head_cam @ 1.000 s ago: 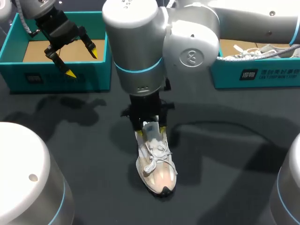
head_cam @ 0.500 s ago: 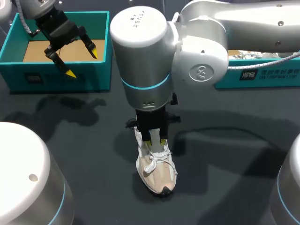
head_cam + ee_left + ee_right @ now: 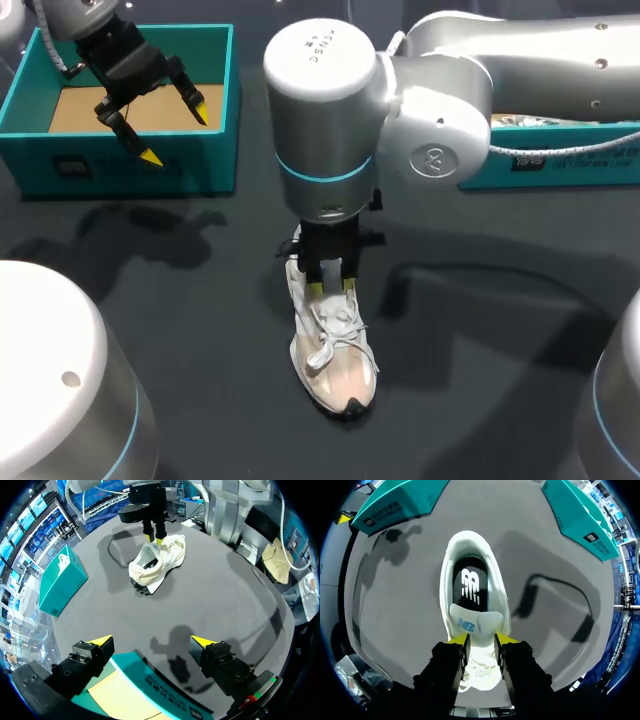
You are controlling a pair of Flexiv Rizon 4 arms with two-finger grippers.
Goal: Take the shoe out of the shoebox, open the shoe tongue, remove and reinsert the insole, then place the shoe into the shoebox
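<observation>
A white and beige shoe [image 3: 335, 350] lies on the dark table, toe toward the near edge. My right gripper [image 3: 333, 285] points down over its opening. In the right wrist view the gripper [image 3: 480, 639] is shut on the white shoe tongue [image 3: 470, 621], a yellow tip on each side. Ahead of it the dark insole [image 3: 470, 582] shows inside the shoe [image 3: 451, 570]. My left gripper [image 3: 175, 132] hangs open above the left teal shoebox [image 3: 120, 165], holding nothing. From the left wrist, the shoe [image 3: 165, 562] lies far ahead of the open gripper [image 3: 151, 641].
A second teal shoebox [image 3: 540, 160] stands at the back right, partly behind my right arm. The left box shows a bare cardboard floor [image 3: 90, 105]. Both boxes [image 3: 395, 502] [image 3: 580, 515] flank the shoe's heel end. Dark table lies open around the shoe.
My right arm has shifted to the right and its fingers have narrowed onto the tongue. The shoe's heel now shows beside the gripper. The left arm has not moved.
</observation>
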